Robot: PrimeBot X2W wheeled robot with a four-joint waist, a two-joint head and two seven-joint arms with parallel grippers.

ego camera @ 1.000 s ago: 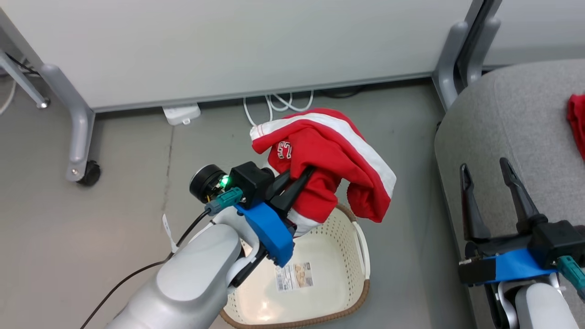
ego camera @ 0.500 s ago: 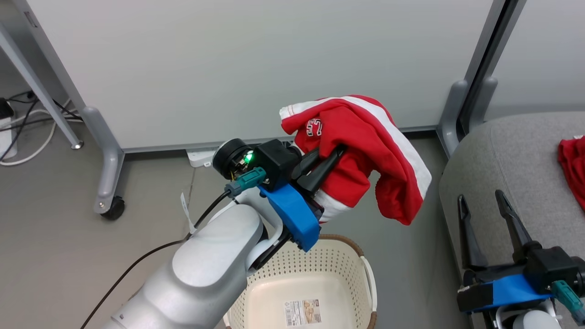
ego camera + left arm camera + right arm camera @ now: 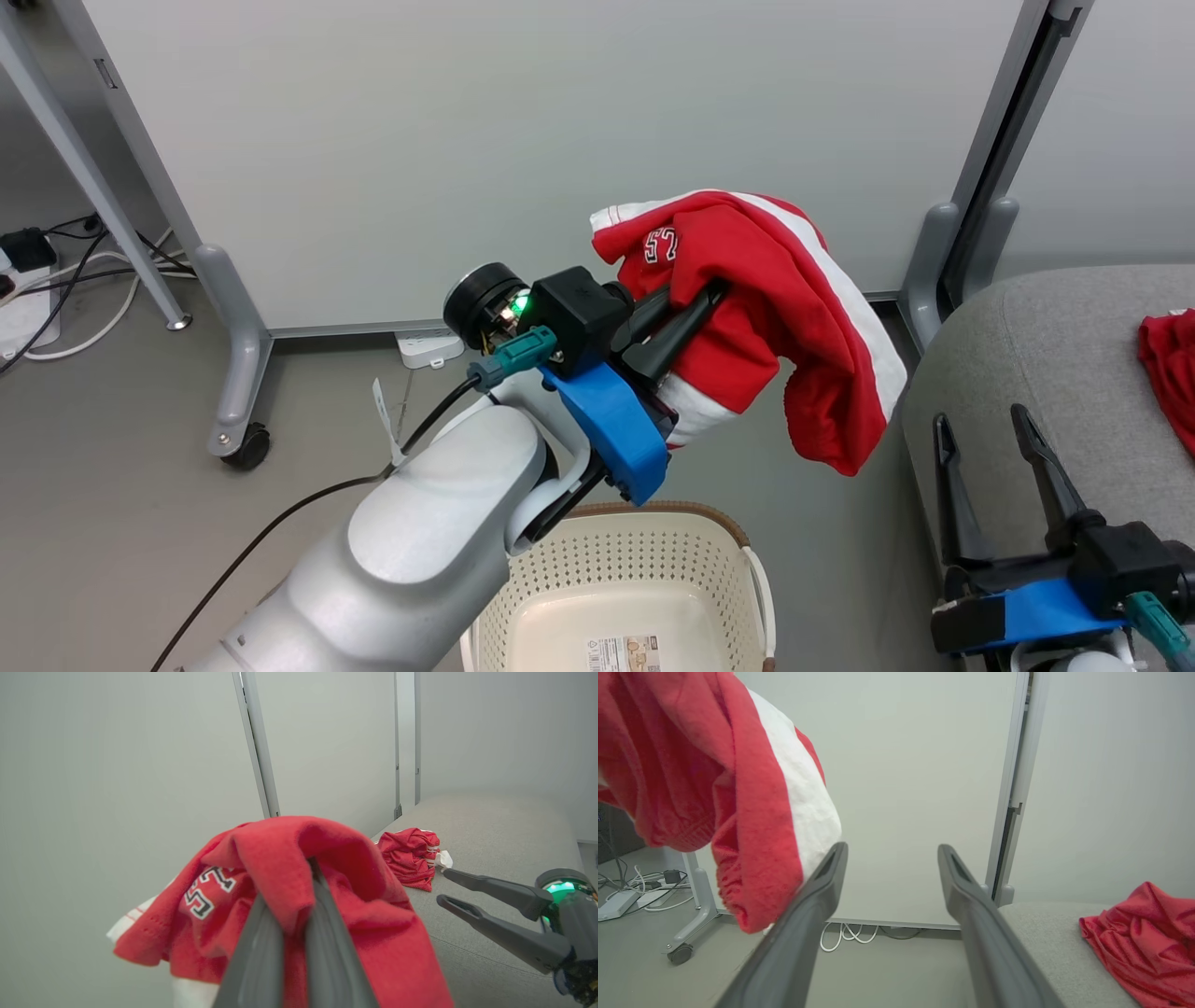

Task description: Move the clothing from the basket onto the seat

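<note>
1. Presently the left gripper [image 3: 695,308] is pressed together on a fold of the red sports garment [image 3: 747,271]. Its two dark fingers pinch the cloth near its middle, and no gap shows between them.
2. The garment hangs in the air from this pinch, above and beyond the cream laundry basket [image 3: 644,551]. Its white stripe and a loose red end droop toward the grey sofa cushion [image 3: 1036,345].
3. I judge the cloth light, soft and limp. It should not slip from a closed pinch, but it can swing and drag. A hold on a bunched fold in the middle, as here, seems good; a hold at a hem would let it hang long.
4. The right gripper [image 3: 980,425] has its fingers wide apart and holds nothing, low at the cushion's edge.
5. A second red garment [image 3: 1167,369] lies on the cushion, farther right.
6. For moving, the cushion's rounded edge is near the hanging end, the grey partition post [image 3: 934,261] stands behind, and the right gripper is below the path. Much bare cushion lies between the edge and the second garment.
</note>
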